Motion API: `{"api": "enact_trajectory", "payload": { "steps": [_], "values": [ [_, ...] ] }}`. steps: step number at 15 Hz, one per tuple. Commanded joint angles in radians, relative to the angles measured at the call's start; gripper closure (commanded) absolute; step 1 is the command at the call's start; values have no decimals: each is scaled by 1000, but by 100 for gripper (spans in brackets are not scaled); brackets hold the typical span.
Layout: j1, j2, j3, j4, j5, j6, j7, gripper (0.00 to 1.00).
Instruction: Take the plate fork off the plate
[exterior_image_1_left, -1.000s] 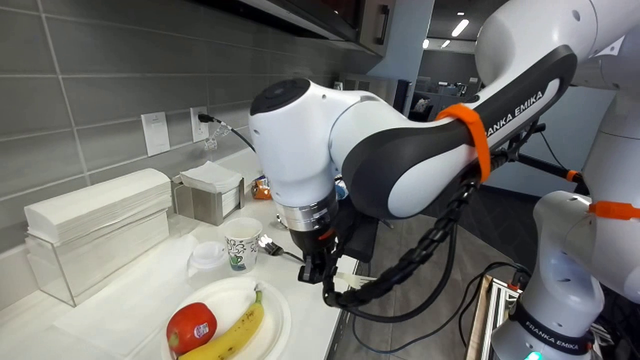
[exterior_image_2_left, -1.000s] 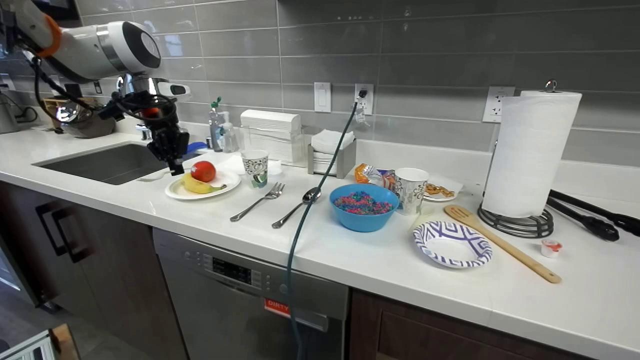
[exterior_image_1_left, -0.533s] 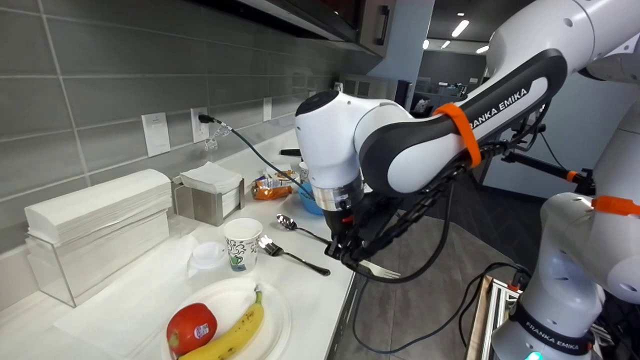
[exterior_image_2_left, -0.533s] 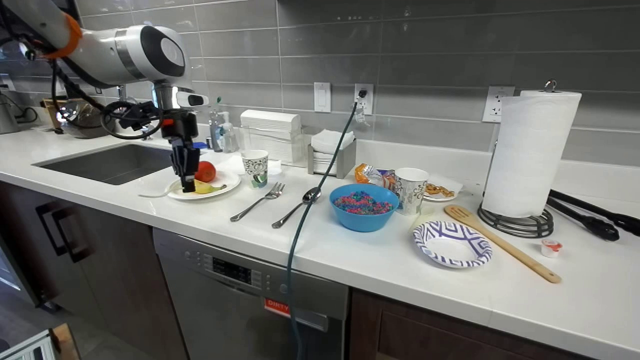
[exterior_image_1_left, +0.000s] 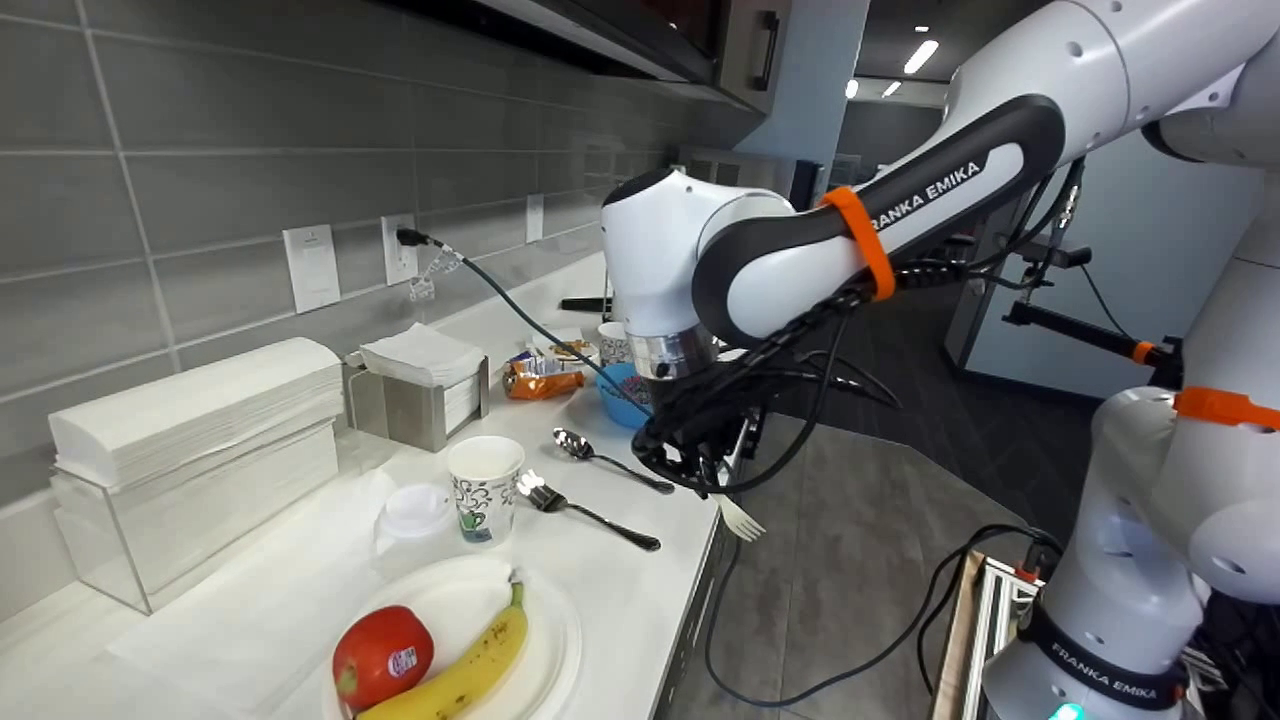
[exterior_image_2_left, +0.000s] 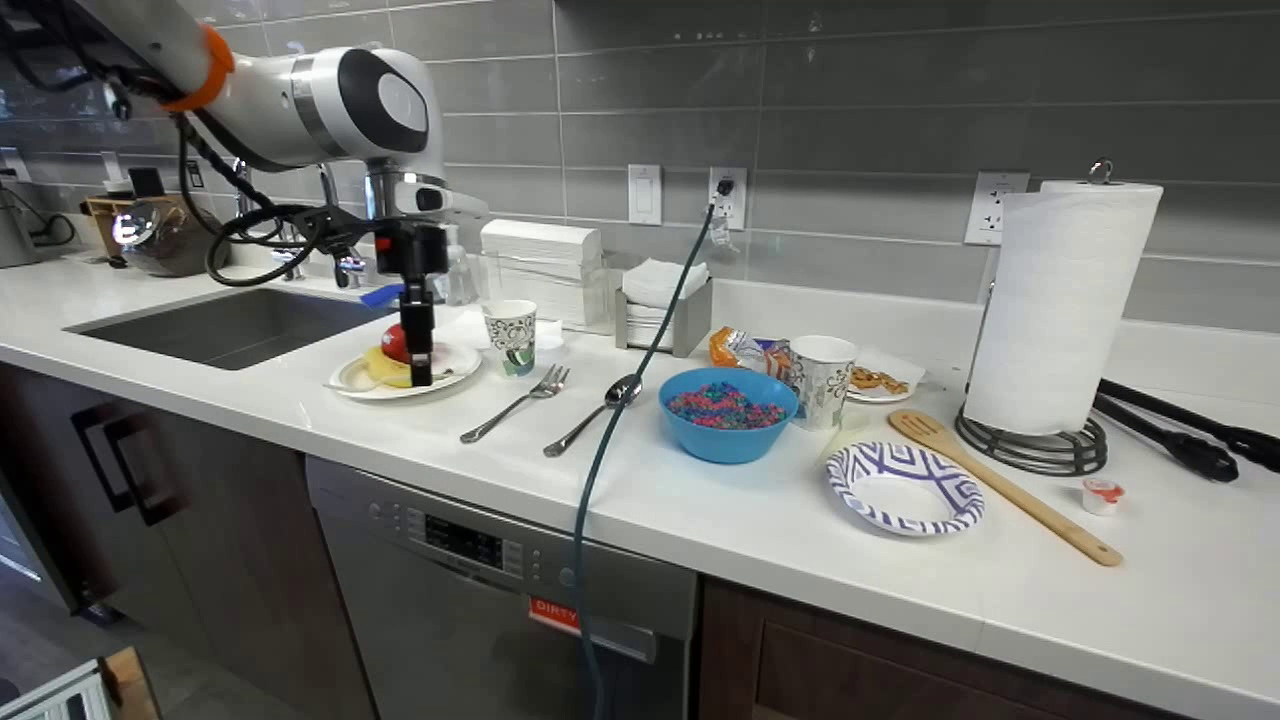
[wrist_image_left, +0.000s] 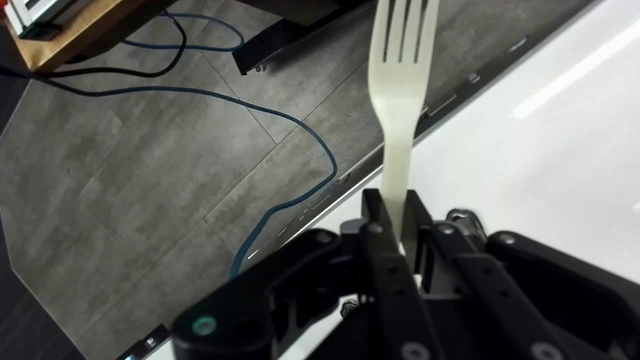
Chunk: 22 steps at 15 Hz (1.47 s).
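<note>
The plate fork (wrist_image_left: 400, 107) is a pale cream fork, plastic-looking, in the wrist view. My gripper (wrist_image_left: 394, 200) is shut on its handle, tines pointing out past the fingertips. In an exterior view its tines (exterior_image_1_left: 740, 518) hang past the counter's front edge, below my gripper (exterior_image_1_left: 714, 478). The white plate (exterior_image_1_left: 560, 625) holds a red round fruit (exterior_image_1_left: 383, 650) and a banana (exterior_image_1_left: 470, 668). The plate also shows in an exterior view (exterior_image_2_left: 458, 362), partly behind my gripper (exterior_image_2_left: 420, 375). The held fork is off the plate, apart from it.
A metal fork (exterior_image_1_left: 543, 495) and a spoon (exterior_image_1_left: 573, 443) lie on the counter near my gripper. A patterned paper cup (exterior_image_1_left: 487, 495) stands by the plate. A blue bowl (exterior_image_2_left: 728, 442) and a hanging cable (exterior_image_2_left: 600, 450) are farther along. A sink (exterior_image_2_left: 230, 335) lies beyond the plate.
My gripper has moved along the counter, away from the plate and toward the spoon, coming lower and turning. The pale fork has moved and turned with it, still held.
</note>
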Motion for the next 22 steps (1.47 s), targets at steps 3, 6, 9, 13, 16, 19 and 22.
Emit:
{"api": "enact_trajectory", "payload": {
  "steps": [3, 6, 9, 13, 16, 19, 22],
  "values": [
    [4, 118, 8, 99, 10, 109, 178, 97],
    [7, 93, -2, 80, 2, 94, 154, 88],
    [10, 112, -3, 95, 2, 94, 157, 97],
    [14, 162, -5, 121, -1, 117, 169, 97],
    [20, 184, -10, 115, -24, 174, 192, 97],
    [22, 207, -17, 103, -31, 248, 191, 97],
    [33, 231, -22, 104, -44, 305, 189, 97]
  ]
}}
